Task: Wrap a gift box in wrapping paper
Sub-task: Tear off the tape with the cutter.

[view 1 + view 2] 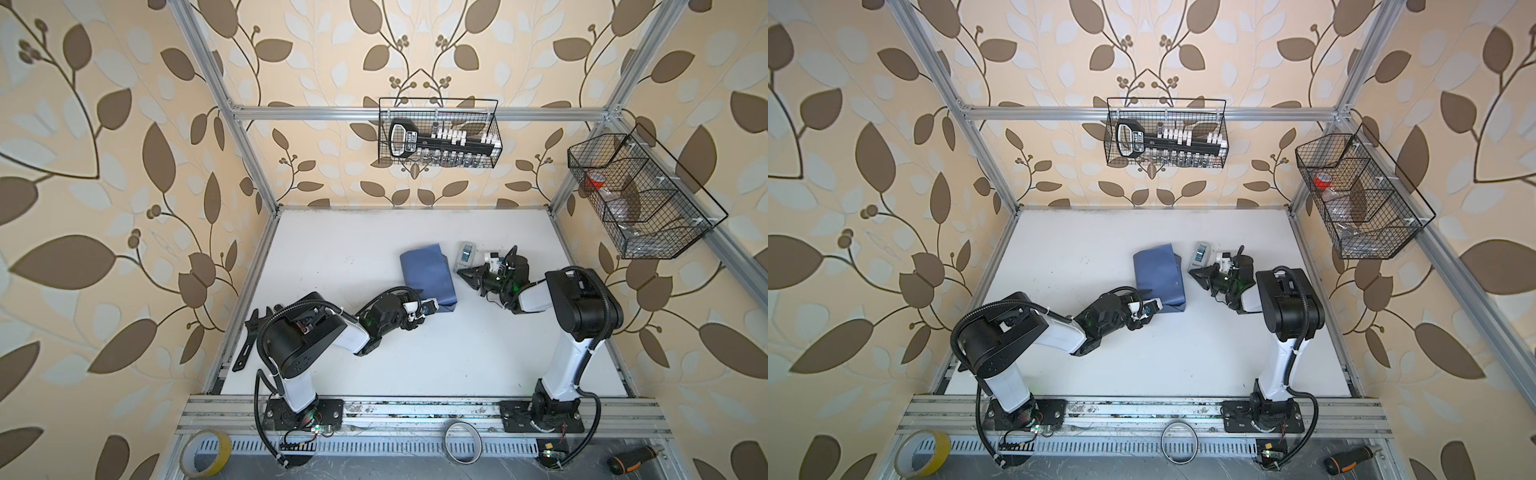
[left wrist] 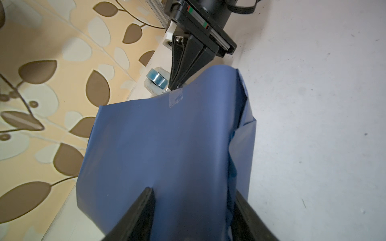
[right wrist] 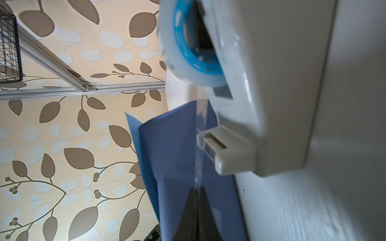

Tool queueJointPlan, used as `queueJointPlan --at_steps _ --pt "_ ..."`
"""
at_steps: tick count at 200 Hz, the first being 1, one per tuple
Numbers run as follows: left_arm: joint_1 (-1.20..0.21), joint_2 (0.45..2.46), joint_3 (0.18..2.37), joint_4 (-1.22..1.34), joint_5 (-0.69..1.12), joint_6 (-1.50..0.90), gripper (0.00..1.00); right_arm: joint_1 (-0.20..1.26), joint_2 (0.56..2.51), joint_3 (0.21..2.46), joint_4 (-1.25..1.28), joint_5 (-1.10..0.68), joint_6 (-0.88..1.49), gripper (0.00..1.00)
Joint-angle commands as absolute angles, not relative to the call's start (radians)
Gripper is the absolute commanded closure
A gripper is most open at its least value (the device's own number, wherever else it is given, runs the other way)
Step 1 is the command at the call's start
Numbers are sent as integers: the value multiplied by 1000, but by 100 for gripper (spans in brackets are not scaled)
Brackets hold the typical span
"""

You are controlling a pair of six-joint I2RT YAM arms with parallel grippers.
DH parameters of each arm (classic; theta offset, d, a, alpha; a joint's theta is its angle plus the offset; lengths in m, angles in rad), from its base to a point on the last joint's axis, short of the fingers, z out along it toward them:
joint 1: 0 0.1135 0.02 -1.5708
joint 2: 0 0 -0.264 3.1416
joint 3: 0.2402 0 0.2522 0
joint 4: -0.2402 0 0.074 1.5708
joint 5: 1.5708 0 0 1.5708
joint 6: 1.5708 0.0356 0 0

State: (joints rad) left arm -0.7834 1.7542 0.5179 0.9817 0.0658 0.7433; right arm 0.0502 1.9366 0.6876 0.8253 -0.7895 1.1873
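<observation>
Taping step in hand. The wrapping paper lies mid-tabletop, dark face out, folded round a bulk. The gift box is hidden, presumably inside. The left claw grasps the parcel's near end, one finger on each side. The right claw, clenched, pinches a tape strip running from the tape dispenser beside the parcel. Next move, in my judgement: tear the strip at the cutter and press it over the seam.

Two arms, one paper sheet, one tape dispenser, two wire baskets, two rolls out front, one screwdriver.
</observation>
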Motion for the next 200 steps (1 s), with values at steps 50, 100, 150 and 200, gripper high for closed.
queueJointPlan --at_steps 50,100,150,200 --pt "-779 1773 498 907 74 730 43 70 1953 680 661 -737 1055 100" --pt "-779 1772 496 907 73 729 43 71 1974 742 490 -618 955 100" --pt "-779 1772 495 910 74 730 43 71 1956 755 377 -505 907 100" --pt "-779 1773 495 911 72 729 42 66 1900 741 357 -513 869 100"
